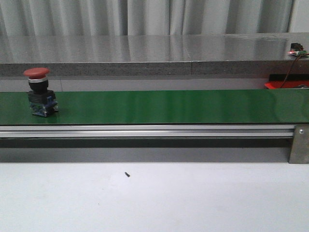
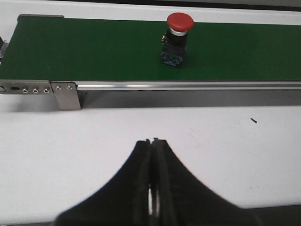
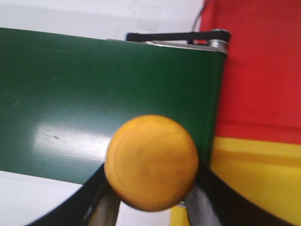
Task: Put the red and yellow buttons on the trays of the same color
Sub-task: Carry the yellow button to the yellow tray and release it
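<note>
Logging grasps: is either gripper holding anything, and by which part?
The right gripper holds the yellow button, fingers below its cap. The left gripper is shut, empty.

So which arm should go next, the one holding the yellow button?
The right arm, probably. Its gripper is shut on the yellow button, with the yellow tray close beside it. The left gripper is shut and empty, apart from the red button.

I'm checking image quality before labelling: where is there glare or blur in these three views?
Front view: soft glare on the green belt and the steel counter; red button sharp. Left wrist view: evenly lit, closed left tool dark and soft. Right wrist view: yellow button in the right tool blurred, glare patch on belt.
</note>
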Robot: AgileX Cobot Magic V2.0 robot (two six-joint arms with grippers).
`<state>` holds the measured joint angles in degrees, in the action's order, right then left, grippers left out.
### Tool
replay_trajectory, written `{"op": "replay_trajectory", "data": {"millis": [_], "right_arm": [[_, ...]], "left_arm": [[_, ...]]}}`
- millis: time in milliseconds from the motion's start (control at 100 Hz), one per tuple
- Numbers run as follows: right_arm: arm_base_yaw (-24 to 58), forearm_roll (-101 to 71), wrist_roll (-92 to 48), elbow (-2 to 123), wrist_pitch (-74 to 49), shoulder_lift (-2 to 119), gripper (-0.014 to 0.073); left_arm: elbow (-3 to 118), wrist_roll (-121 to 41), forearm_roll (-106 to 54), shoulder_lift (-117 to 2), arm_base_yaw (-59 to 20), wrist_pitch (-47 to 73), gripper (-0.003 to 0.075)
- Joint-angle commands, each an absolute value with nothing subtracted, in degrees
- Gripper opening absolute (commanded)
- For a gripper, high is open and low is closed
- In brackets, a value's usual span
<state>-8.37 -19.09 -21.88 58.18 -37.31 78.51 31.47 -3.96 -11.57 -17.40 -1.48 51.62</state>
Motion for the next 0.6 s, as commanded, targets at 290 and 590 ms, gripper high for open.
{"op": "replay_trajectory", "data": {"millis": [290,590], "right_arm": [[-21.69,-20.49,-21.77,51.68,-28.35,76.2,0.016],[-23.22,-21.3,-21.77,46.91,-21.16,78.06,0.016]], "left_arm": [[32.9,-3.88,-12.2,-17.95,-1.9,48.21,-0.002],[32.9,-3.88,-12.2,-17.95,-1.9,48.21,-0.002]]}}
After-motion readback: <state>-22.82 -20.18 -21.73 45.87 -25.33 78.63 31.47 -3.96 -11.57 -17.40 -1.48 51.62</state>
